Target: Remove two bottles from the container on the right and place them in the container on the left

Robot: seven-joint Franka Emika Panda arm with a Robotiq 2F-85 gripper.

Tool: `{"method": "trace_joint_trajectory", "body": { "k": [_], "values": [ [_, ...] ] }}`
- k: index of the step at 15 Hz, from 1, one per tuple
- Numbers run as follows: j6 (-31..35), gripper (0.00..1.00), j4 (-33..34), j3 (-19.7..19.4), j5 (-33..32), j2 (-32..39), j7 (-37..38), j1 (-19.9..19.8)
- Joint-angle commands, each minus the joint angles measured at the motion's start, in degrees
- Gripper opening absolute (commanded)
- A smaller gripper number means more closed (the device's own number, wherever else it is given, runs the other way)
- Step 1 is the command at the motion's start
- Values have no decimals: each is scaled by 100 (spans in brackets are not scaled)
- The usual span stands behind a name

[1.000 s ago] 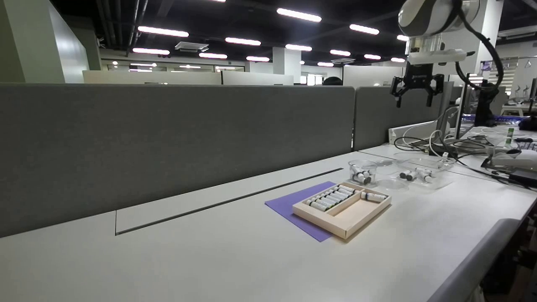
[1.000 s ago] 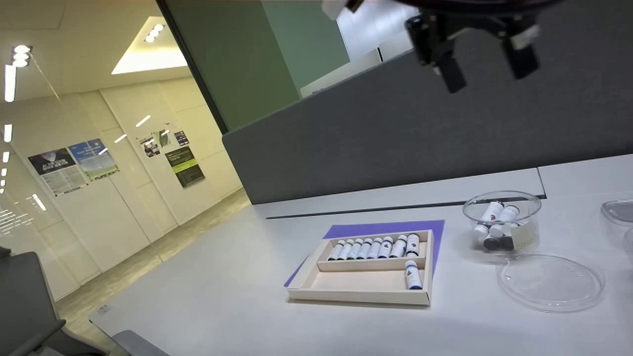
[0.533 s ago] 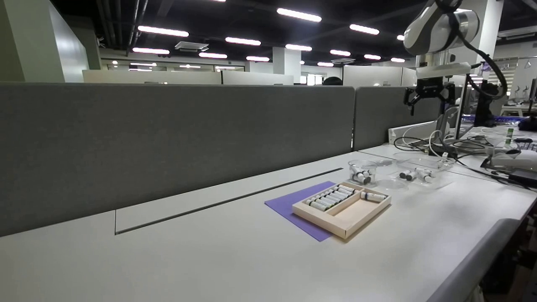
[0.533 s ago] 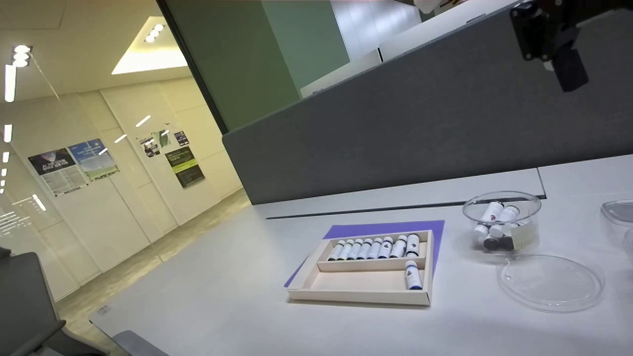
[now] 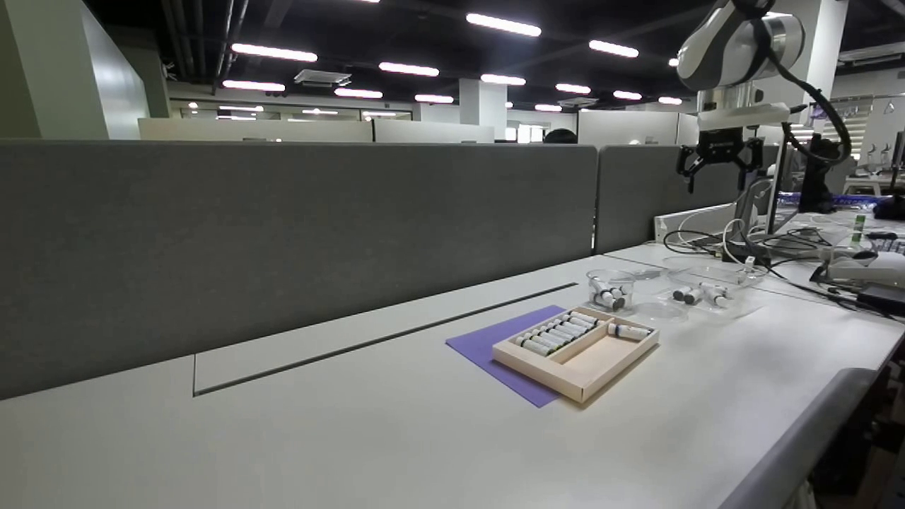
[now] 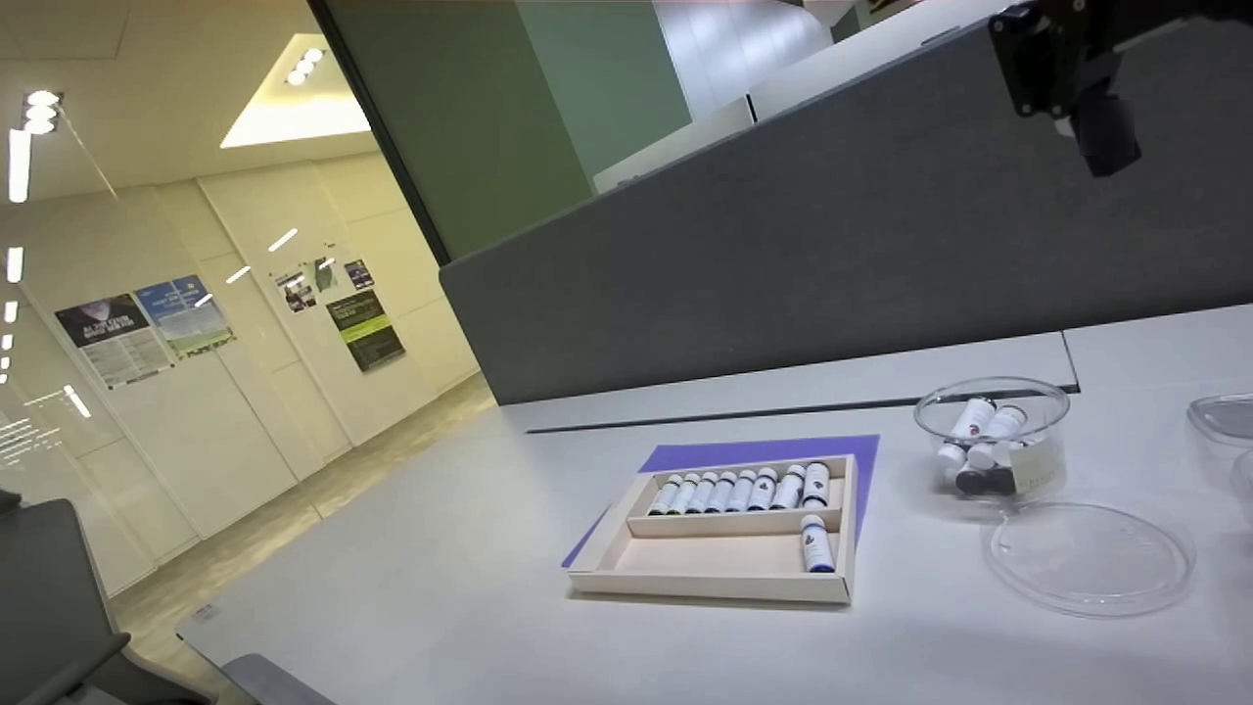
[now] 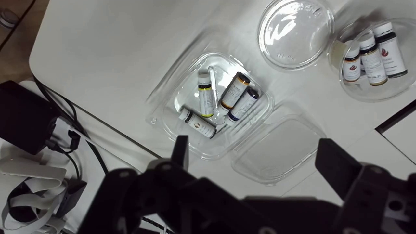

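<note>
My gripper (image 5: 716,186) hangs high above the desk, open and empty. In the wrist view its fingertips (image 7: 255,149) are wide apart over the open lid of a clear rectangular container (image 7: 202,156). Several small white-labelled bottles (image 7: 206,97) lie in that container. A clear round tub (image 6: 1036,465) holds several more bottles (image 7: 390,55). A wooden tray (image 6: 715,587) shows in both exterior views (image 5: 537,367). Its back compartment has a row of bottles (image 6: 736,493). One bottle (image 6: 817,544) lies at the end of its front compartment. One finger is cut off in an exterior view.
A clear round lid (image 6: 1087,558) lies beside the tub. Purple paper (image 5: 488,343) is under the tray. A grey partition (image 5: 297,247) runs along the desk's back. Cables (image 7: 94,152) and a black box (image 7: 26,117) lie near the rectangular container.
In both exterior views my gripper has moved to the right, away from the wooden tray, with a slight shift back left lately. It stays open. The bottles and containers have not moved.
</note>
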Motion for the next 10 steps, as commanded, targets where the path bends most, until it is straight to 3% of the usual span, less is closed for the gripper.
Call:
{"method": "trace_joint_trajectory", "body": {
  "k": [1, 10],
  "values": [
    [202, 100, 219, -82, -19, 314, 426, 72],
    [1202, 100, 633, 289, 1115, 1577, 54, -237]
  ]
}}
